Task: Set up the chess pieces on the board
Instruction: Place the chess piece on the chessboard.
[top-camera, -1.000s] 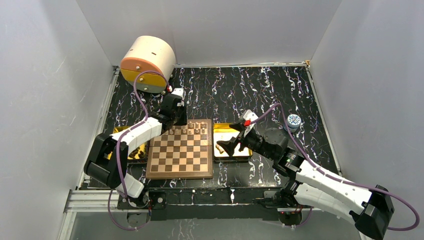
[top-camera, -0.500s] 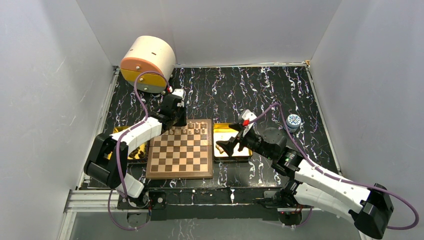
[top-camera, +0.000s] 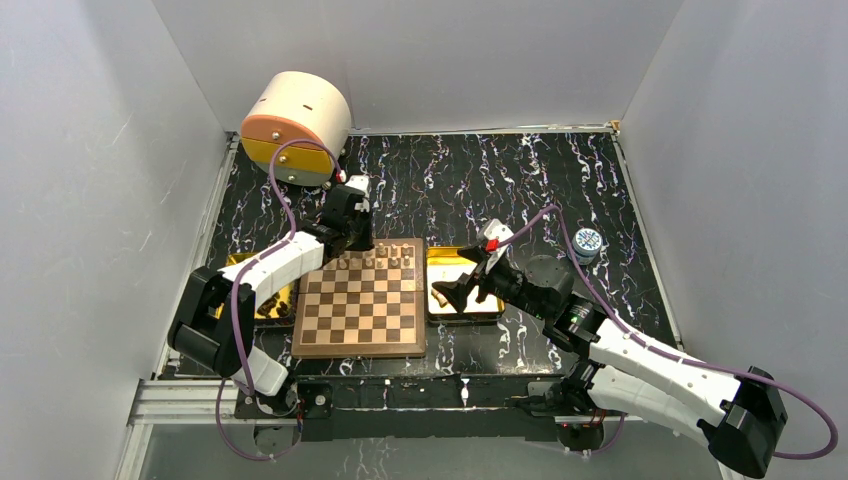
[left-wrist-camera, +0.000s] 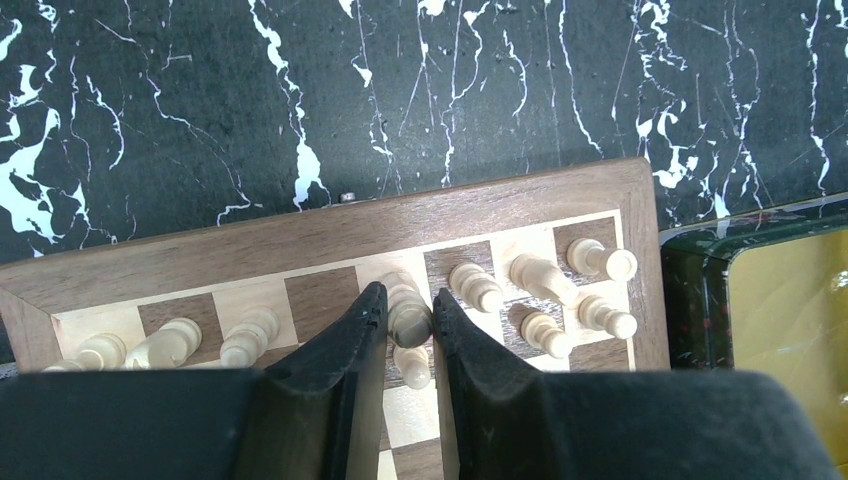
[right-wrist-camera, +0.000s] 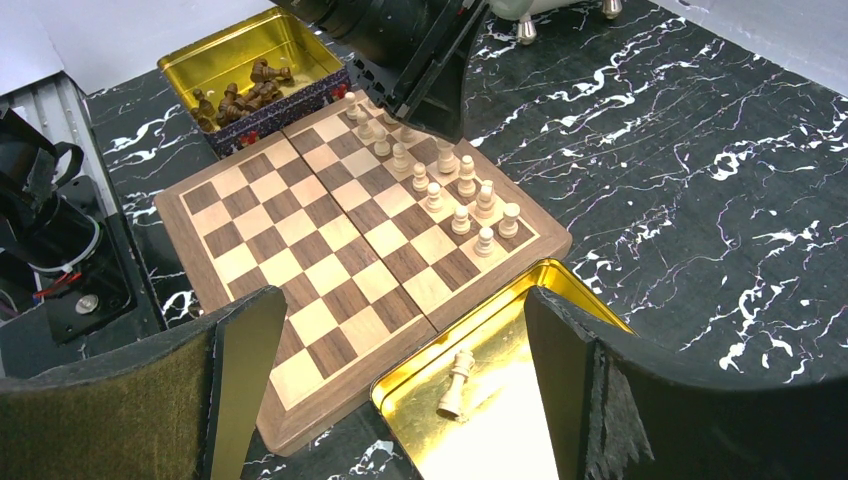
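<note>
Distance overhead blurs what the left gripper (left-wrist-camera: 407, 296) holds, but its wrist view shows fingers (left-wrist-camera: 350, 350) pinching one chess piece (left-wrist-camera: 408, 318) on the board (left-wrist-camera: 300, 235); the right gripper (right-wrist-camera: 402, 298) gapes wide.

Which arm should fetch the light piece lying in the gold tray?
Right: right jaws hang open over the tray with the lying piece; left jaws pinch a back-row piece on the board.

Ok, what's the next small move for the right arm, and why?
Probably lower the right gripper over the light chess piece lying on its side in the gold tray. The jaws stand wide open with that piece between them in the wrist view, and the board has bare squares in its far rows.
</note>
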